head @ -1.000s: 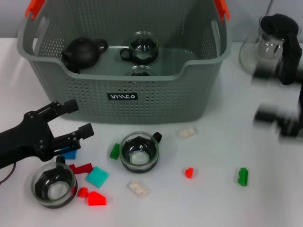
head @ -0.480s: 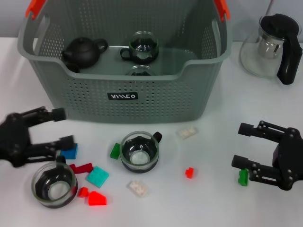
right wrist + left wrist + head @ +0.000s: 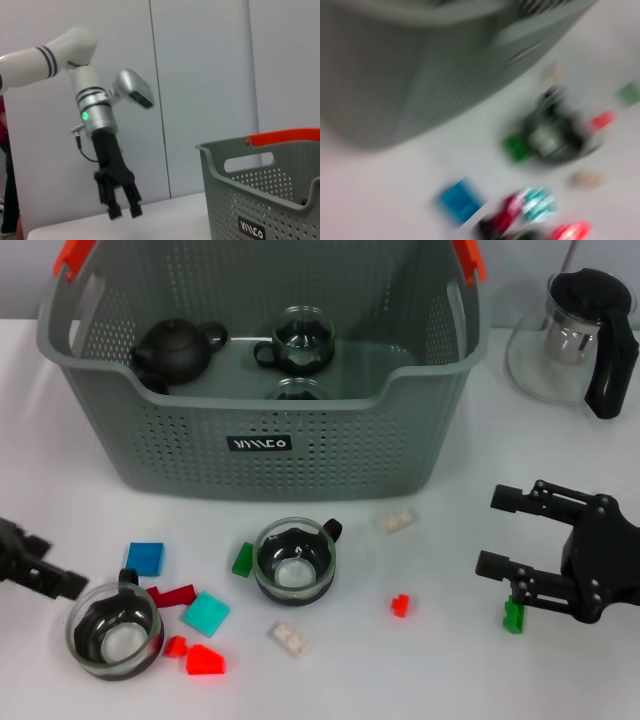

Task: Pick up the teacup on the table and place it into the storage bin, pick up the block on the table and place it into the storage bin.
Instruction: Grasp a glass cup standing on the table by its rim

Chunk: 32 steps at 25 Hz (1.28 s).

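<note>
The storage bin (image 3: 262, 445) stands at the back and holds a black teapot (image 3: 178, 348) and glass teacups (image 3: 301, 340). One teacup (image 3: 293, 562) sits on the table in front of the bin; another teacup (image 3: 115, 630) is at the front left. Blocks lie around them: blue (image 3: 146, 558), green (image 3: 242, 559), teal (image 3: 206, 613), red (image 3: 204, 660), red (image 3: 400, 605) and green (image 3: 514, 615). My right gripper (image 3: 493, 531) is open and empty, high above the table. My left gripper (image 3: 50, 562) is at the table's left edge, left of the front cup; the right wrist view shows the left gripper (image 3: 124, 212) with its fingers apart.
A glass kettle (image 3: 575, 335) with a black handle stands at the back right. Two white blocks (image 3: 395, 521) (image 3: 292, 639), a dark red block (image 3: 172, 594) and a small red block (image 3: 176, 645) also lie on the white table. The left wrist view is blurred.
My left arm has drawn back to the left edge of the table, empty. My right gripper has edged slightly left toward the green block.
</note>
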Tool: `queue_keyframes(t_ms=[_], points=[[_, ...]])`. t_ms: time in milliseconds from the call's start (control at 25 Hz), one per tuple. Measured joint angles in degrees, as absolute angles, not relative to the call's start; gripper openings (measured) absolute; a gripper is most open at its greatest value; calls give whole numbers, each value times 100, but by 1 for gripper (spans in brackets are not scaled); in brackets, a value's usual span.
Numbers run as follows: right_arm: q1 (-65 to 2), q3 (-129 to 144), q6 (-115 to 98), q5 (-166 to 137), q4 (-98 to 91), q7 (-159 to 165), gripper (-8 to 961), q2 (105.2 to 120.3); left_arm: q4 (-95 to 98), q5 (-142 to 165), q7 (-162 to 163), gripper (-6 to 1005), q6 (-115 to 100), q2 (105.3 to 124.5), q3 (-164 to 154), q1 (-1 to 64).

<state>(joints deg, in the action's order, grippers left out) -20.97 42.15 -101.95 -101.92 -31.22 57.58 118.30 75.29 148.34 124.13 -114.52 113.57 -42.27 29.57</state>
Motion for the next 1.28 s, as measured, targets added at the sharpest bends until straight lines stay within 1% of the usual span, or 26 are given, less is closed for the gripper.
queue_keyframes(t_ms=[120, 160, 280, 360, 600, 680, 960, 1120, 1280], points=[[-2128, 4212, -10189, -10183, -3120, 5767, 767, 11839, 7938, 15723, 12100, 820, -11160, 11757, -4509, 3017], [-2133, 4210, -10187, -10173, -3120, 5767, 767, 11839, 8124, 15971, 11906, 820, -10996, 11961, -4648, 2986], [-2150, 4173, -10183, -10159, -3119, 5767, 767, 11839, 8400, 16268, 11677, 820, -10534, 12298, -4869, 2839], [-2158, 4142, -10185, -10157, -3110, 5767, 767, 11844, 8388, 16295, 11650, 819, -10272, 12402, -5013, 2747], [-2163, 4094, -10208, -10149, -3102, 5766, 767, 11847, 7904, 16332, 11760, 818, -9910, 12388, -5237, 2667], [-2166, 4081, -10222, -10145, -3102, 5766, 767, 11848, 7804, 16337, 11777, 778, -9862, 12388, -5264, 2653], [-2203, 4094, -10200, -10174, -3102, 5765, 767, 11855, 7454, 16358, 11919, 736, -9652, 12390, -5499, 2642], [-2205, 4081, -10219, -10184, -3065, 5765, 767, 11839, 7382, 16362, 12330, 712, -9559, 12339, -5623, 2660], [-2207, 4078, -10228, -10187, -3035, 5765, 766, 11814, 7377, 16366, 12486, 583, -9616, 12323, -5694, 2678]])
